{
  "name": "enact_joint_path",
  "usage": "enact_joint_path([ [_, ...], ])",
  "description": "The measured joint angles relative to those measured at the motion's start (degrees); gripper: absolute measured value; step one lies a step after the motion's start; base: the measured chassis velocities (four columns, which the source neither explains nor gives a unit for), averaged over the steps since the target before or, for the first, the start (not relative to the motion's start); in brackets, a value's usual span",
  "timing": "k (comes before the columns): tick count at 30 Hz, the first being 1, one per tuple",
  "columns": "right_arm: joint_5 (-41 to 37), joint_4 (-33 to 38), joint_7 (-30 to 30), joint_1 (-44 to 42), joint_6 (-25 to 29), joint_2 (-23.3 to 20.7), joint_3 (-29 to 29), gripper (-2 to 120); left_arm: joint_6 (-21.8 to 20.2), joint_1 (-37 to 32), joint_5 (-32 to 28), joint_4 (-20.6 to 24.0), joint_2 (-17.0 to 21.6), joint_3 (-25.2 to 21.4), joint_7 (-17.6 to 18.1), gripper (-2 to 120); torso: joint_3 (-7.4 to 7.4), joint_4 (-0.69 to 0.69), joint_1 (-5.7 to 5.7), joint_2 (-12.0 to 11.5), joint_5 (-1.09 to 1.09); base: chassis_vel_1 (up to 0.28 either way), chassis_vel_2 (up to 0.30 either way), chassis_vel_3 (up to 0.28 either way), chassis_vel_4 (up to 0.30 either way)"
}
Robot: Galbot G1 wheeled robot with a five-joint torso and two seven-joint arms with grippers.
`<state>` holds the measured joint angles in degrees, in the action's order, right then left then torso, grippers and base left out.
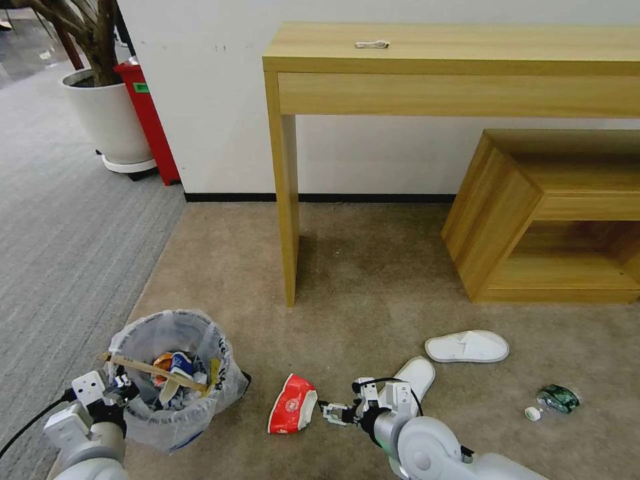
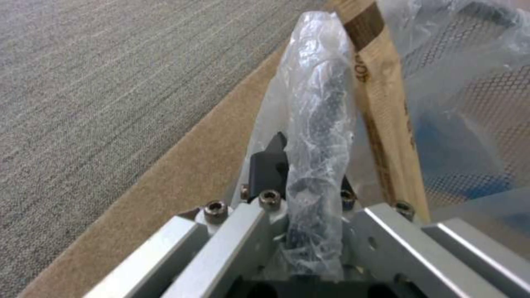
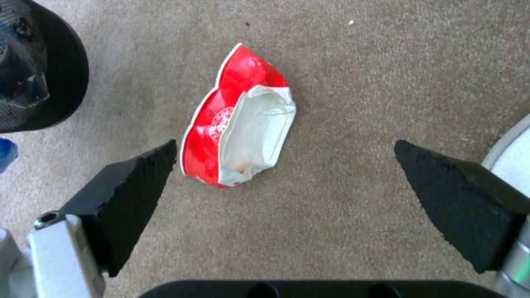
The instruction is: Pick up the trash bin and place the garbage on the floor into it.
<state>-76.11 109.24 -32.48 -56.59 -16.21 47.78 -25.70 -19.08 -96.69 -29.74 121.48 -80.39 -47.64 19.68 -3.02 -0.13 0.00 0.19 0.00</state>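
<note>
Now the left end effector (image 1: 120,389) is pinching the bag-lined rim of the trash bin (image 1: 175,377), which is sitting at the edge of the beige floor (image 1: 373,280) beside the grey carpet, already holding cups, wrappers and a wooden stick. In the left wrist view the crinkled plastic is running between the closed fingers (image 2: 269,165), though the far finger is mostly hidden behind the bag, so the grip depth is hard to judge.

The right end effector (image 1: 333,411) is hovering low with its fingers (image 3: 130,190) spread wide, facing a crushed red-and-white paper cup (image 3: 237,124) lying on the floor just beside the bin. That cup is looking light, thin and already flattened; it will likely crumple further and slide on the short pile, so pinching across its narrow folded body, with one pad on each long side, seems soundest.

Two white slippers (image 1: 467,347), a crushed green bottle (image 1: 559,398) and its white cap (image 1: 533,413) are lying farther to the right.
</note>
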Motion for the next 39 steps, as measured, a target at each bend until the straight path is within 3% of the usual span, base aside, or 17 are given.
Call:
enact_joint_path([
  [39, 0.02, 0.06, 0.04, -0.01, 0.06, -0.02, 0.02, 100, -0.03, 0.00, 0.00, 0.02, 0.00, 0.00, 0.00, 1, 0.00, 0.00, 0.00, 0.00, 0.00, 0.000, 0.000, 0.000, 0.000],
])
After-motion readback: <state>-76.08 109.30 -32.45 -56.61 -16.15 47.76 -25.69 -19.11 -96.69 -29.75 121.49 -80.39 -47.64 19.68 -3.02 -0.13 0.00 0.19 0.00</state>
